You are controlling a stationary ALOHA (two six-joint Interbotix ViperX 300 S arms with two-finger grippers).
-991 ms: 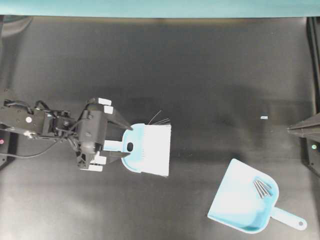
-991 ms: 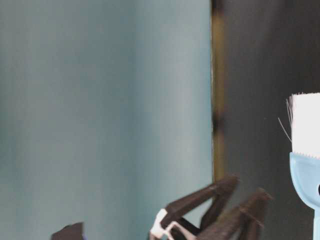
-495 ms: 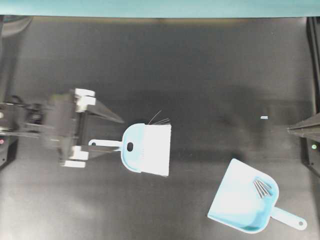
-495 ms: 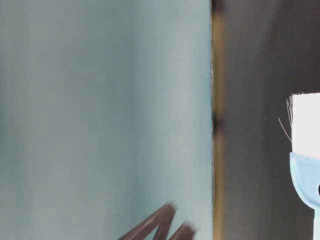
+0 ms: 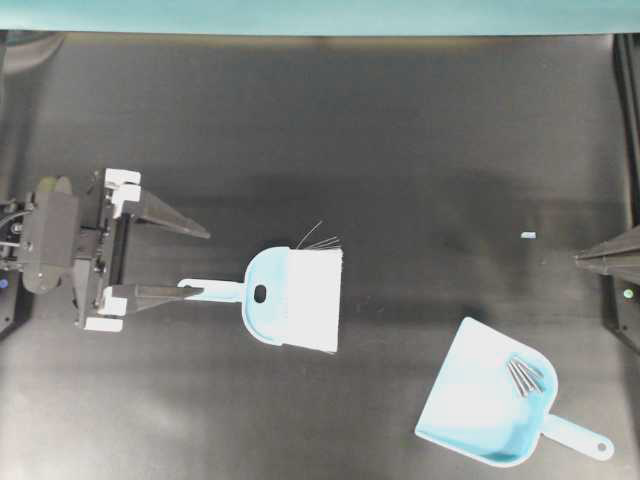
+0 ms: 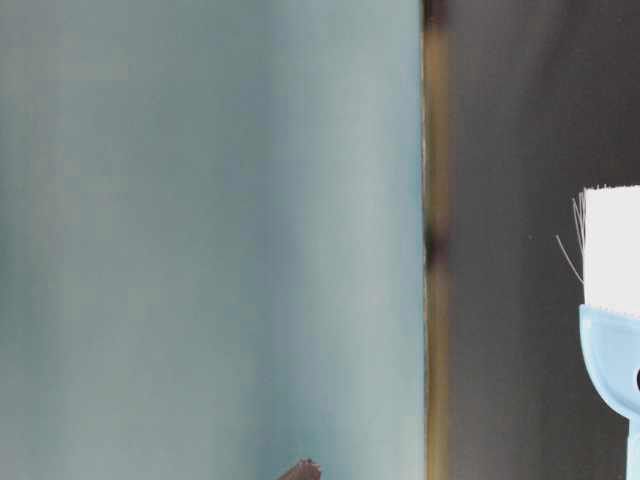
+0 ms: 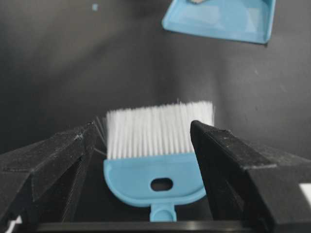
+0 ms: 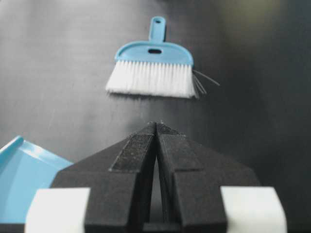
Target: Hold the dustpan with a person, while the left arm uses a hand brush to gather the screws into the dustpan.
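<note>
The light blue hand brush [image 5: 295,298] lies flat on the black table, white bristles pointing right and thin handle pointing left. My left gripper [image 5: 203,264] stands open left of it and holds nothing; its lower finger lies by the handle's end. The left wrist view shows the hand brush [image 7: 158,150] ahead of the wide-apart jaws of the left gripper [image 7: 142,128]. The dustpan [image 5: 485,395] rests at the lower right with the screws [image 5: 523,375] bunched inside near its back. My right gripper [image 8: 156,125] is shut and empty at the right edge [image 5: 600,257]. The person is out of view.
A small pale speck [image 5: 528,235] lies on the table right of centre. A teal wall runs along the far edge [image 5: 320,15]. Dark frame parts stand at the left and right table edges. The table-level view shows the brush's head [image 6: 610,300], part of its handle and the tip of a gripper.
My left gripper has pulled back to the left, from straddling the brush's head to beside the handle's end, open all the while. The brush, dustpan and right gripper have not moved.
</note>
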